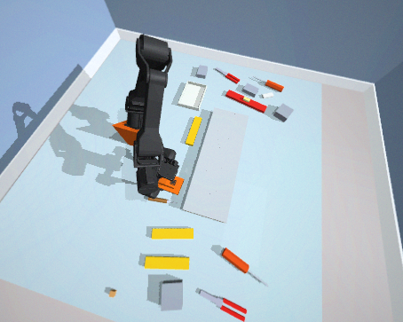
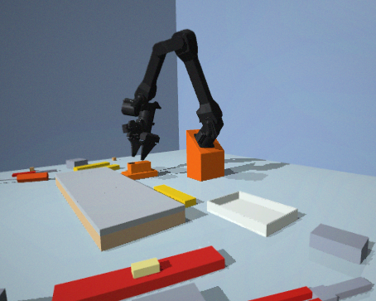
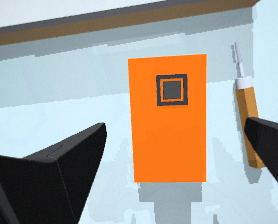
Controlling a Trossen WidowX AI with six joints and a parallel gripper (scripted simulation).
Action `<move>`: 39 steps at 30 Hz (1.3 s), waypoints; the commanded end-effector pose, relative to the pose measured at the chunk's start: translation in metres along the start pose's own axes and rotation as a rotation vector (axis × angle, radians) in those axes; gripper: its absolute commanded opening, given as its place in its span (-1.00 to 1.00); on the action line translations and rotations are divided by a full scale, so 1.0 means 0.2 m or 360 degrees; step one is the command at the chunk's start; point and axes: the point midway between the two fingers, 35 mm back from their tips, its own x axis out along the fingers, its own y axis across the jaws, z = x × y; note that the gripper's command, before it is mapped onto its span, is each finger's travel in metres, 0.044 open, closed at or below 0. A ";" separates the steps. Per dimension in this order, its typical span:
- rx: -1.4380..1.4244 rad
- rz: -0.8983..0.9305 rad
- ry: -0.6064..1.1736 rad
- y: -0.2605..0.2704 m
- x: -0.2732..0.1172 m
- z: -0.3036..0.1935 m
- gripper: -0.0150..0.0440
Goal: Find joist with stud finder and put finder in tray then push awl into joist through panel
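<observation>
Nearest in the exterior view, a red level (image 1: 257, 106) (image 2: 186, 265) lies on the worktop (image 1: 280, 168) (image 2: 25, 224) (image 3: 55, 130) with a pale yellow block on it. Red-handled pliers (image 1: 232, 77) (image 2: 286, 295) and a grey block (image 1: 250, 89) (image 2: 174, 294) are cut off by the frame's lower edge; another grey block (image 1: 201, 71) (image 2: 339, 242) sits to the right.

Beyond these, the shallow white tray (image 1: 192, 95) (image 2: 253, 211) has nothing in it. Beside it, the raised floor panel (image 1: 217, 164) (image 2: 120, 199) (image 3: 75, 7) stretches away, with a yellow bar (image 1: 193, 130) (image 2: 175, 195) lying between the panel's long side and the orange arm base (image 1: 126, 134) (image 2: 212, 166).

Farther along that side, the orange stud finder (image 1: 177, 185) (image 2: 140, 170) (image 3: 167, 145) rests on the worktop, near the panel but not on it. The end effector (image 1: 163, 190) (image 2: 138, 157) (image 3: 173, 126) hangs above it, spread wide and gripping nothing. Just beside the stud finder lies the awl (image 1: 157, 200) (image 3: 245, 100), apart from it, on its side; in the wrist view one finger partly covers its handle, and the exterior view hides it.

Farthest off, past the panel's end, are two yellow bars, a large grey block (image 1: 171, 294) (image 2: 76, 162), an orange-handled screwdriver (image 1: 235, 260) (image 2: 32, 177), a second pair of red-handled pliers (image 1: 233, 305) (image 2: 24, 173) and a small orange cube (image 1: 113, 293) (image 2: 114, 158).
</observation>
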 end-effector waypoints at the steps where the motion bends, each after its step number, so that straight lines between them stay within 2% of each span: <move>1: 0.0004 -0.0001 -0.0015 -0.01 0.02 0.01 1.00; 31: 0.0004 0.0003 -0.0016 0.00 0.23 -0.05 1.00; 35: 0.0004 0.0003 -0.0016 0.00 0.23 -0.05 0.64; 39: 0.0004 0.0003 -0.0016 0.00 0.23 -0.05 0.55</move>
